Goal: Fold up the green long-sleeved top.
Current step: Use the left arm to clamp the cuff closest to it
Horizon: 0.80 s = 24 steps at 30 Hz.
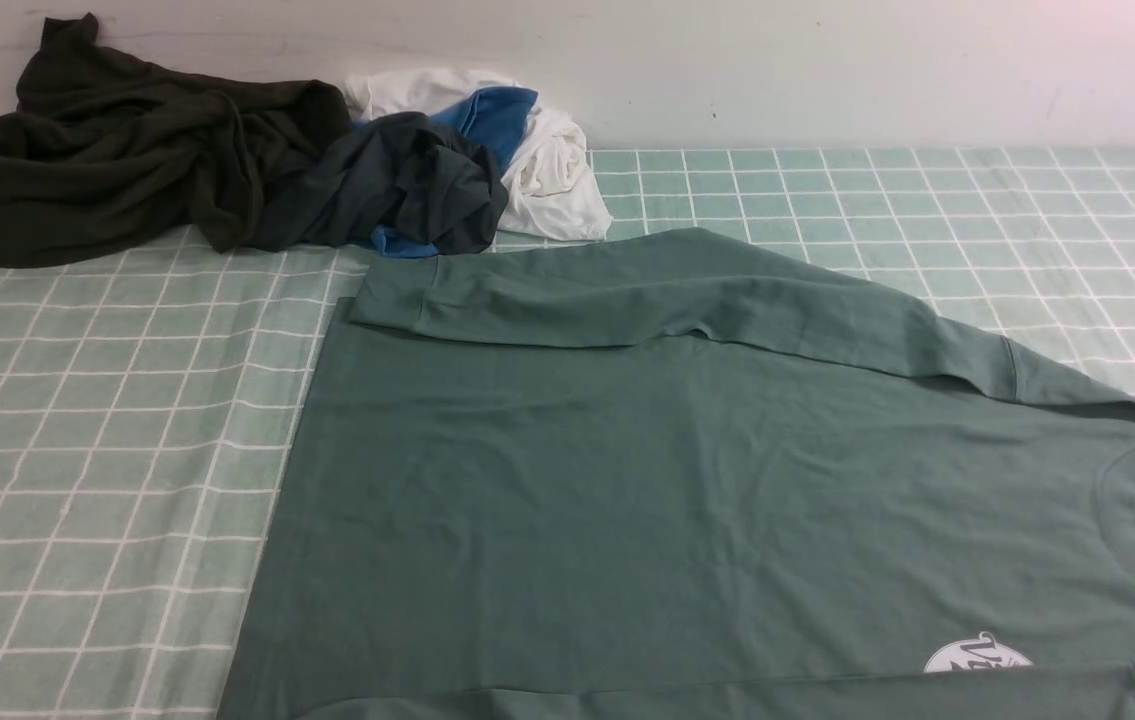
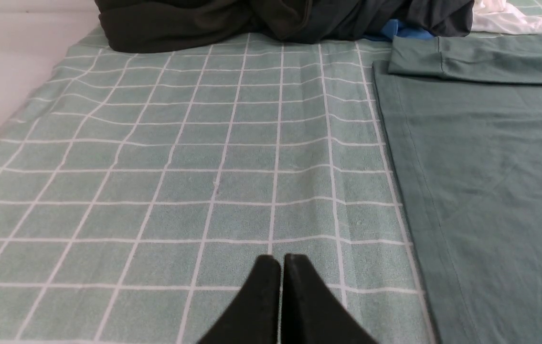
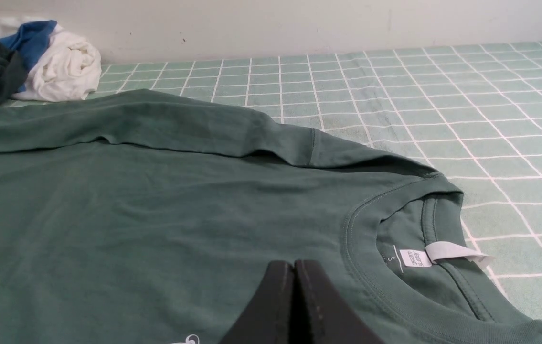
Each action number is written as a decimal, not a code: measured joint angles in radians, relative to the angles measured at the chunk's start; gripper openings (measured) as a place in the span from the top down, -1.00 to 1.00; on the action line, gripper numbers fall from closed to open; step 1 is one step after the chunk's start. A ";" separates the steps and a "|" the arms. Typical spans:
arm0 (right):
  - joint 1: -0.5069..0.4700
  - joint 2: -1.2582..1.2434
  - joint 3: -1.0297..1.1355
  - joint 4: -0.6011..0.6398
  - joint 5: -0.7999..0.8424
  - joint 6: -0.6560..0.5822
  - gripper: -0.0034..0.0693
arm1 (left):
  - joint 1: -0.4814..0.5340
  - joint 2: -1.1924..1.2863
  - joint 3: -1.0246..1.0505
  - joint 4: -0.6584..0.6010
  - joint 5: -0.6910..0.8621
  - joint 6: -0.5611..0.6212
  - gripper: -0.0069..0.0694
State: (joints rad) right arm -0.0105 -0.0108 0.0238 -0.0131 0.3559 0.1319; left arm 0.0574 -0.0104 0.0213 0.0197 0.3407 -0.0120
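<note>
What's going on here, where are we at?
The green long-sleeved top lies flat on the checked cloth, chest logo up, one sleeve laid across the body along the far edge. Neither arm is holding it: the left gripper is shut over bare cloth beside the hem, the right gripper shut over the chest near the collar. Other garments are heaped at the back left.

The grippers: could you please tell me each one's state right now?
Left gripper: shut, holding nothing.
Right gripper: shut, holding nothing.
</note>
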 joint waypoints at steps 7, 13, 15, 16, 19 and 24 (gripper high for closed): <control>0.000 0.000 0.000 0.000 0.000 0.000 0.94 | 0.000 0.000 0.000 0.003 0.000 0.003 0.83; 0.000 0.000 0.000 0.001 0.000 0.000 0.94 | 0.000 0.000 0.000 0.002 0.000 -0.020 0.83; 0.000 0.000 0.000 0.013 0.000 0.000 0.94 | 0.000 0.000 0.000 -0.038 0.000 -0.074 0.83; 0.000 0.000 0.000 0.020 0.000 0.000 0.94 | 0.000 0.000 0.000 -0.070 0.000 -0.105 0.83; 0.000 0.000 0.000 0.103 0.000 0.004 0.94 | 0.000 0.000 0.001 -0.206 0.000 -0.221 0.83; 0.000 0.000 0.001 0.418 0.001 0.029 0.94 | 0.000 0.000 0.008 -0.566 -0.001 -0.441 0.83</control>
State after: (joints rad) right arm -0.0105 -0.0108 0.0248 0.4053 0.3568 0.1606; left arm 0.0574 -0.0104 0.0291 -0.5459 0.3397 -0.4534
